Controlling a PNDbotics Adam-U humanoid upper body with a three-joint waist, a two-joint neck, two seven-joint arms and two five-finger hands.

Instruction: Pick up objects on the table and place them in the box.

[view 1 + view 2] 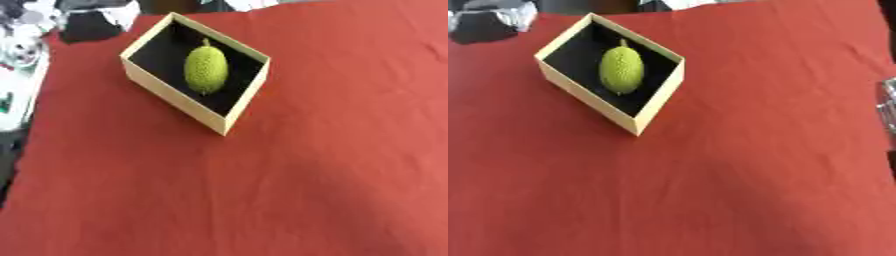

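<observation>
The fruit (206,69) is yellow-green with a fine bumpy pattern. The box (171,95) is pale tan outside, black inside. The surface (289,185) is plain red.

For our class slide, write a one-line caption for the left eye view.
A bumpy green fruit lies inside the open, dark-lined cardboard box on a red cloth; a robot hand is partly in view.

Box (178,100) on the cloth-covered table (306,175), toward the far left, set askew with one corner pointing near, bumpy oval fruit (206,69) lying inside it, clutter (22,55) beyond the cloth's far-left edge, a hand partly in view at the upper left
</observation>
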